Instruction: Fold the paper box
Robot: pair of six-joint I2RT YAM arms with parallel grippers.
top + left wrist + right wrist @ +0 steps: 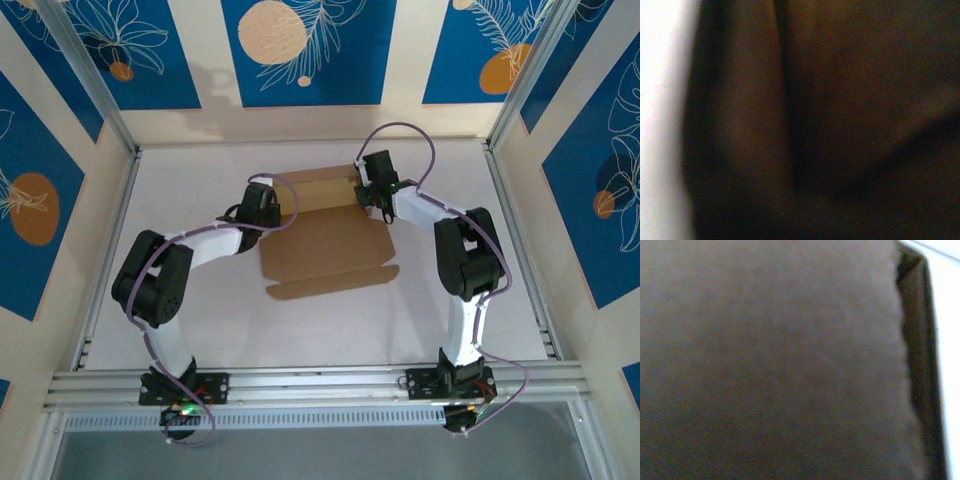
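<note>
Where the paper box (325,250) lies: middle of the white counter (200,330), between the two arms, mostly opened out flat.
Box layout: brown base panel flat on the counter; near flap (330,282) with rounded tabs lies flat toward the arm bases; far panel (322,188) looks lighter and seems raised along the far edge.
Left hand (272,210): at the box's far-left corner, over the left end of the far panel, touching or just above the cardboard.
Left hand state: fingers closed together; can't tell if any cardboard is pinched between them.
Left wrist view: dark blurred cardboard (840,100) very close to the lens, one crease running top to bottom, a strip of white counter (660,100) along the left.
Right hand (381,205): at the box's far-right corner, at the right end of the far panel, pointing down onto it.
Right hand state: can't tell how wide the fingers stand or whether they grip anything.
Right wrist view: blurred brown panel (765,365) up close, its edge on the right, white counter (947,315) beyond.
</note>
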